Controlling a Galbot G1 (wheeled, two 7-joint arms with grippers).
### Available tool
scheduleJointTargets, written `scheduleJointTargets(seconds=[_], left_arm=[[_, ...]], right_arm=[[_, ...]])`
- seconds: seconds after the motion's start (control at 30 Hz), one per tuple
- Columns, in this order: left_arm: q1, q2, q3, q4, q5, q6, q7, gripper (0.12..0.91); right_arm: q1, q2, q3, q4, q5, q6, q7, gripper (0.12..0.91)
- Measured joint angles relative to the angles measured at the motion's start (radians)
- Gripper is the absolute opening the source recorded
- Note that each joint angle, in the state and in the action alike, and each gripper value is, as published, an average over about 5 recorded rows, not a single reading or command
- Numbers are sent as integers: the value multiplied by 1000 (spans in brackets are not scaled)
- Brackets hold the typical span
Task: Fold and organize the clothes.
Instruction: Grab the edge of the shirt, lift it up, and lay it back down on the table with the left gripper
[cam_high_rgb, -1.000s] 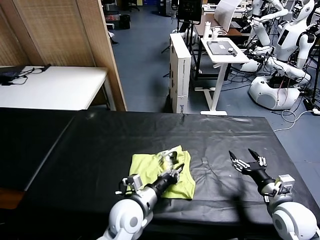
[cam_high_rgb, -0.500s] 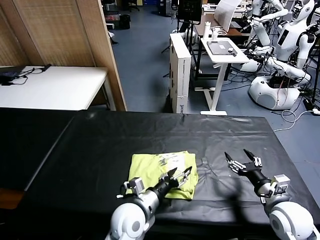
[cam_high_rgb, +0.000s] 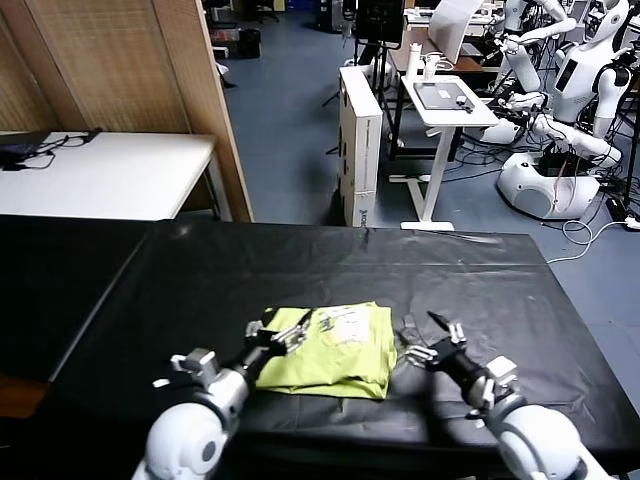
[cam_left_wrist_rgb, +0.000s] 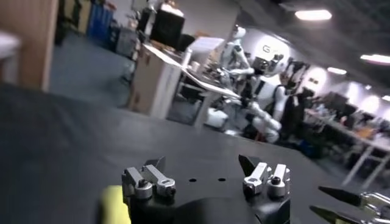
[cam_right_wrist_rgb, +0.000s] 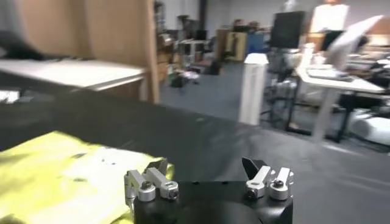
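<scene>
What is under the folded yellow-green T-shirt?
The T-shirt lies folded on the black table cover, whitish print up. Only that cover shows around its edges; whatever lies beneath the folded layers is covered. Both end effectors, left and right, flank it, open.

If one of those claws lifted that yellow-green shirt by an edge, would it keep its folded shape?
Probably not. The T-shirt lies in soft creased layers on the black table, so it would likely droop and unfold. It looks thin, so it is probably light. Pushed, it would likely bunch up rather than slide. The left claw and right claw flank it, open.
</scene>
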Motion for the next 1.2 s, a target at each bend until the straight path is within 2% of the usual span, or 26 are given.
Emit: scheduleJointTargets(seconds=[0.37, 0.7, 1.03, 1.13, 1.2], left_arm=[[21, -73, -11, 71, 17, -56, 2, 907], [57, -138, -16, 72, 32, -63, 1, 907], [82, -172, -15, 78, 47, -75, 3, 905], [85, -178, -14, 79, 45, -75, 5, 882], [90, -183, -14, 79, 45, -75, 9, 823]], right_arm=[[-7, -2, 51, 8, 38, 17, 2, 907], [12, -1, 82, 7, 65, 17, 5, 907], [22, -5, 93, 7, 79, 17, 6, 907], [23, -5, 96, 7, 79, 17, 6, 907], [24, -6, 96, 7, 80, 18, 6, 907]])
